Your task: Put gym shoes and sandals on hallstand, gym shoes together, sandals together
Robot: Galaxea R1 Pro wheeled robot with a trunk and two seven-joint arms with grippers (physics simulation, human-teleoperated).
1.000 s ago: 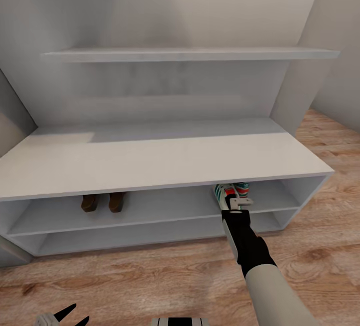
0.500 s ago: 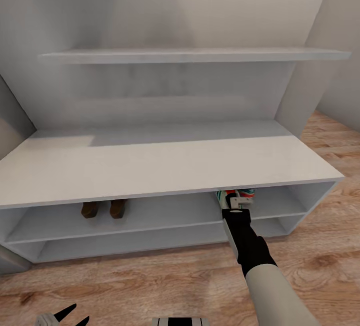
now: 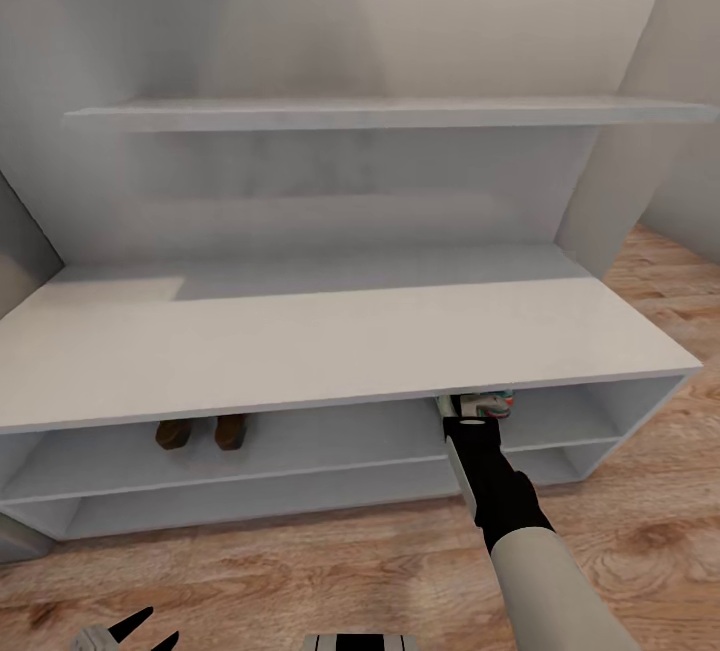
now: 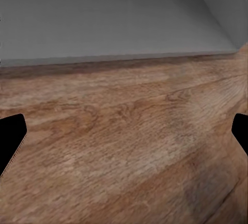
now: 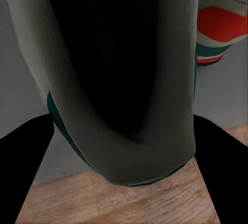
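While your left pincer (image 3: 135, 628) hangs low at the near edge of the head view with its dark fingers spread wide and nothing between them, the corridor floor (image 3: 300, 571) in front of it lies bare wood up to the foot of the hallstand (image 3: 330, 341). From the left wrist you see the same planks (image 4: 124, 146) running to a grey panel edge (image 4: 119, 22), with the fingertips (image 4: 10, 136) well apart at either side.

Your right arm (image 3: 520, 541) reaches forward over the floor, and its pincer (image 3: 468, 413) is tucked under the front lip of the hallstand's top board, at the upper tier of the low base. From the right wrist the fingers (image 5: 26, 172) sit on either side of the heel of one gym shoe (image 5: 119, 79), its dark opening right before the lens; you cannot tell whether they are clamped on it. The second gym shoe (image 5: 219, 25) lies just beside it, red and green showing; in the head view the white and green pair (image 3: 482, 403) peeks out under the lip.

Further left on that same tier, the two sandals (image 3: 200, 431) stand side by side, well apart from the sneakers, with open shelf between. Above, the top board is bare, then the back panel and an upper shelf (image 3: 380, 111).
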